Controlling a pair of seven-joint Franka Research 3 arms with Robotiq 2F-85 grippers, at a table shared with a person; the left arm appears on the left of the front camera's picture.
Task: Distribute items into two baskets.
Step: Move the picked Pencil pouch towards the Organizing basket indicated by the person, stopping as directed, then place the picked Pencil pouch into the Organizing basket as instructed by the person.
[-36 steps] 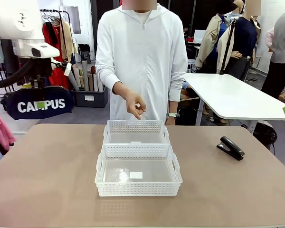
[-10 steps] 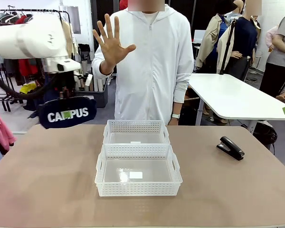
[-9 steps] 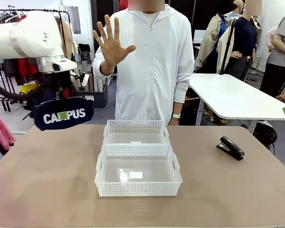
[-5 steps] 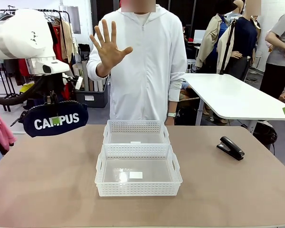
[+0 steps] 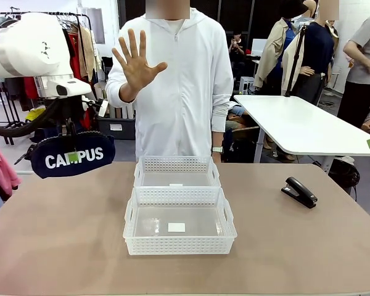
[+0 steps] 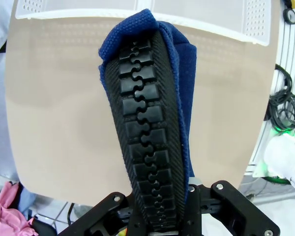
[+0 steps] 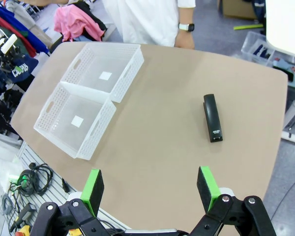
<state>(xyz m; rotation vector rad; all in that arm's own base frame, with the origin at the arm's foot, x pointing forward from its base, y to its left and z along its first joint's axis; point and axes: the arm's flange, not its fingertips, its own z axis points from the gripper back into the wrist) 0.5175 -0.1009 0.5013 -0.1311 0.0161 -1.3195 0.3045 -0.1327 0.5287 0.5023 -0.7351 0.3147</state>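
Plainly, the front view gives the pouch's (image 5: pixel 72 155) white lettering and the person's raised open hand (image 5: pixel 134 61); the left wrist view shows its black zipper edge instead. The left gripper (image 6: pixel 160 222) is clamped tight on the pouch, which hangs over the table's (image 5: pixel 49 234) far left edge, left of both baskets (image 5: pixel 179 245). The right gripper (image 7: pixel 150 184) gapes wide and empty, with the stapler (image 7: pixel 211 118) on the table beyond. Fabric mostly hides the left fingers.

Front across table (image 5: pixel 61 234); wrists look down; baskets (image 5: pixel 179 245) shared
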